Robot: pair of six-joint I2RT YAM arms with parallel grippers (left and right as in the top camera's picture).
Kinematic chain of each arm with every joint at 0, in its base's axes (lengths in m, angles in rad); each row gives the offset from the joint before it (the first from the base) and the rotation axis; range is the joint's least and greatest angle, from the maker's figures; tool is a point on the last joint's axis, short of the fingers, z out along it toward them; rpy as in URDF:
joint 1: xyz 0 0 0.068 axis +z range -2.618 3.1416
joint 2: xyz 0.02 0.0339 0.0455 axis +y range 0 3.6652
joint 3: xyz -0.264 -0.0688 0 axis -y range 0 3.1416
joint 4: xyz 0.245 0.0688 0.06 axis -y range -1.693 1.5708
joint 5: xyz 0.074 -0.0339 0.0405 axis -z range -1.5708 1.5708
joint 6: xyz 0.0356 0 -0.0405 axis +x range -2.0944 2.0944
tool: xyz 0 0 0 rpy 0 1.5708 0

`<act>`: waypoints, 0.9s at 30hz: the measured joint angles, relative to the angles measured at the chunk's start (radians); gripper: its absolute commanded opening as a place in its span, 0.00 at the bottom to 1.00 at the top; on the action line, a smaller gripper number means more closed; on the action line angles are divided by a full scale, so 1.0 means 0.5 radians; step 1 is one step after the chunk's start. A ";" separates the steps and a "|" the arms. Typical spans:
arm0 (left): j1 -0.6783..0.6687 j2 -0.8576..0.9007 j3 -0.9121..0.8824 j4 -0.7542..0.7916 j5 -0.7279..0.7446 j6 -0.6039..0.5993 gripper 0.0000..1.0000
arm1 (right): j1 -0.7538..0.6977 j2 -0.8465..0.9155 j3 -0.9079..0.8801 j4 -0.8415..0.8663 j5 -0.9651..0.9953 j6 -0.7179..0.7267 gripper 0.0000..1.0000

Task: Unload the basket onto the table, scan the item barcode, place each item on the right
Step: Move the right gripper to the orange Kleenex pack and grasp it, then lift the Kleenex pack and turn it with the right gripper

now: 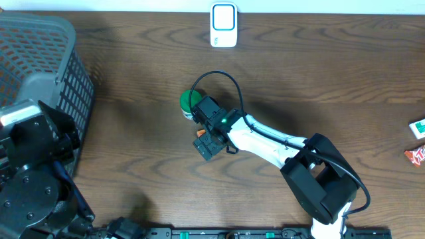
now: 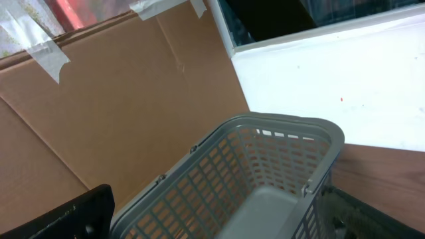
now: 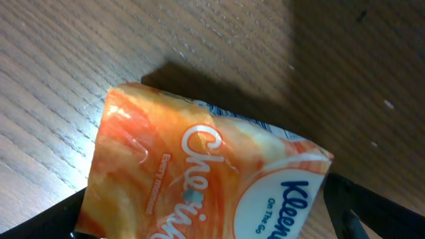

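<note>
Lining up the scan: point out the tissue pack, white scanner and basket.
tissue pack (image 3: pixel 179 172), right wrist view, on its orange front.
white scanner (image 1: pixel 224 24), overhead view, on its face.
basket (image 2: pixel 285 122), left wrist view, on its far rim.

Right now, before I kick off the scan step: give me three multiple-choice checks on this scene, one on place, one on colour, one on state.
1. Where on the table does the white scanner sit?
A. far edge, about the middle
B. near edge, right corner
C. dead centre

2. What is the main colour of the tissue pack?
A. green
B. orange
C. black

3. How does the right pincer stand?
A. shut and empty
B. open, one finger on each side of the pack
C. shut on the pack, lifted high

Answers:
1 A: the overhead view shows it at the far edge.
2 B: the right wrist view shows a mostly orange wrapper.
3 B: one finger shows at each lower corner, and the pack lies on the wood between them.
</note>
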 measured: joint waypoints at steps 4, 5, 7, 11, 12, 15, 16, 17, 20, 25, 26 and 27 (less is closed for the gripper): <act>0.000 0.000 0.000 0.000 0.001 0.000 0.98 | 0.007 0.000 0.000 0.013 0.000 0.050 0.99; 0.000 0.000 0.000 0.000 0.000 0.000 0.98 | 0.009 0.000 0.000 0.013 -0.002 0.064 0.99; 0.000 0.000 0.000 0.000 0.000 0.000 0.98 | 0.011 0.000 0.000 0.012 -0.018 0.105 0.99; 0.000 0.000 0.000 0.000 0.000 0.000 0.98 | 0.013 0.000 0.000 0.016 -0.048 0.213 0.99; 0.000 0.000 0.000 0.000 0.000 0.000 0.98 | 0.014 0.000 0.000 0.017 -0.048 0.249 0.99; 0.000 0.000 0.000 0.000 0.000 0.000 0.98 | 0.016 0.000 0.000 0.023 -0.045 0.353 0.99; 0.000 0.000 0.000 0.000 0.000 0.000 0.98 | 0.016 0.000 0.000 0.028 -0.043 0.381 0.99; 0.000 0.000 0.000 0.000 0.000 0.000 0.98 | 0.016 0.000 0.000 0.037 -0.041 0.407 0.99; 0.000 0.000 0.000 0.000 0.000 0.000 0.98 | 0.016 0.000 0.000 0.078 -0.047 0.460 0.99; 0.000 0.000 0.000 0.000 0.000 0.000 0.98 | 0.017 0.000 0.000 0.096 -0.050 0.472 0.95; 0.000 0.000 0.000 0.000 0.000 0.000 0.98 | 0.017 0.000 0.000 0.090 -0.049 0.469 0.92; 0.000 0.000 0.000 0.000 0.000 0.000 0.98 | 0.017 0.000 0.000 0.072 -0.047 0.470 0.86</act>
